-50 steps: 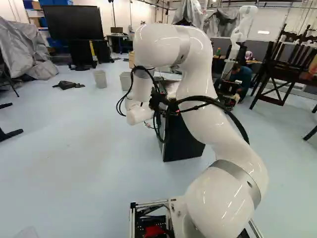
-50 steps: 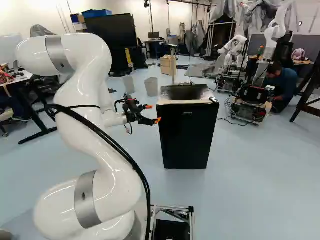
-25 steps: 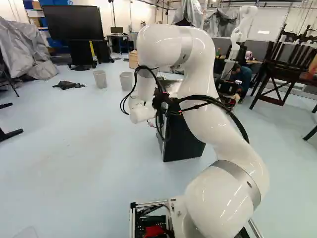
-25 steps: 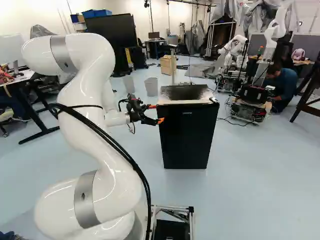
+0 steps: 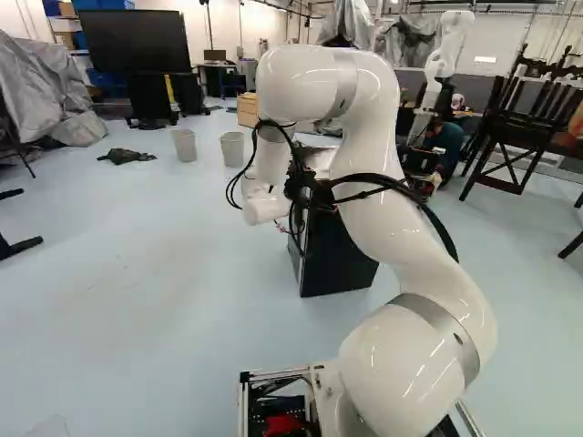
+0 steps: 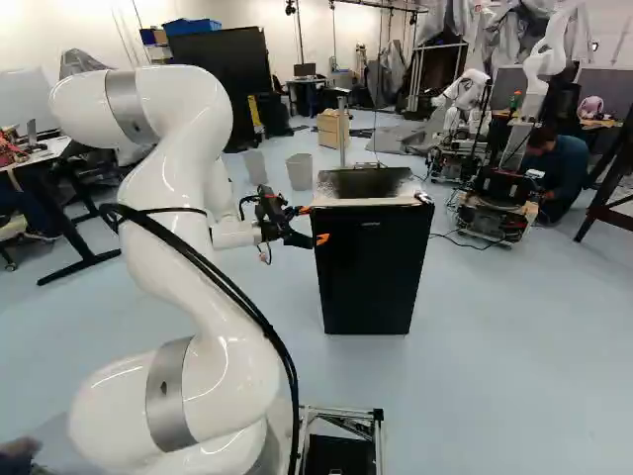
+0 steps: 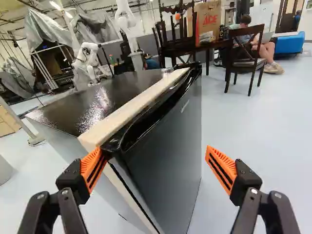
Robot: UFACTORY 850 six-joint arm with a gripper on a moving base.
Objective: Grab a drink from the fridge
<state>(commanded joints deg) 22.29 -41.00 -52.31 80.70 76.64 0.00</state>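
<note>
Nearest, the white arm (image 6: 193, 287) rises from its base and reaches forward with the claw (image 6: 313, 225) at the near top corner of the black fridge (image 6: 372, 272). The claw's two fingers stand wide apart: one orange pad (image 7: 93, 166) is at the corner where the door meets the body, the other over the floor beside the door's front. Whether the first pad touches the corner cannot be told. The fridge stands upright on the pale floor (image 6: 514, 346), its door (image 7: 168, 156) against the body, its contents hidden. High on the door is a small pale label (image 7: 185, 106).

Beyond the fridge two grey bins (image 5: 184, 146) (image 5: 232, 148) stand on the floor, their insides too small to make out, with a light wooden box (image 6: 332, 129) farther back. Another robot (image 7: 87, 58) stands behind the fridge. Farther off, a brown paper bag (image 7: 208, 19) with large red lettering sits upright on a dark counter (image 7: 214, 44), its contents hidden
</note>
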